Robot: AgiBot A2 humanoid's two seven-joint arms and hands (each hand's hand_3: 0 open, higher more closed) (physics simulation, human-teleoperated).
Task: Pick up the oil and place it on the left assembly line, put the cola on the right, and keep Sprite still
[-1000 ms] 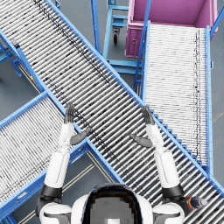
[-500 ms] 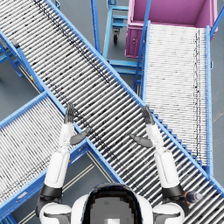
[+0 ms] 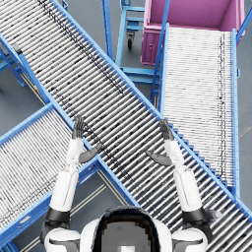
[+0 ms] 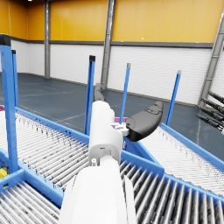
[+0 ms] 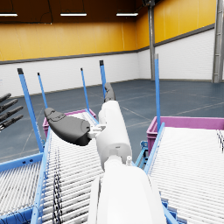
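**Both hands open and raised above the middle conveyor**

The only possible trace of the task's bottles is a small greyish object (image 3: 215, 214) on the near end of the middle conveyor (image 3: 113, 103), just beside the right upper arm. It is too small and too hidden to tell what it is.

The left hand (image 3: 81, 143) hangs over the middle conveyor's left rail, at the end of a nearly straight forearm. Its fingers (image 3: 78, 128) are straight and point away from the robot, and the thumb juts inward toward the other hand. It holds nothing. In the left wrist view, this left hand (image 4: 141, 122) shows mainly as the dark thumb sticking out sideways past the white forearm, above the rollers.

The right hand (image 3: 164, 145) mirrors it over the same conveyor, well apart from the left. Its fingers (image 3: 165, 129) are extended forward and the thumb is turned inward, with nothing in its grasp. In the right wrist view, the right hand (image 5: 70, 126) has its thumb spread wide.

The left conveyor (image 3: 29, 157) slopes off beside the left arm. The right conveyor (image 3: 197, 88) runs up to a magenta bin (image 3: 192, 15).
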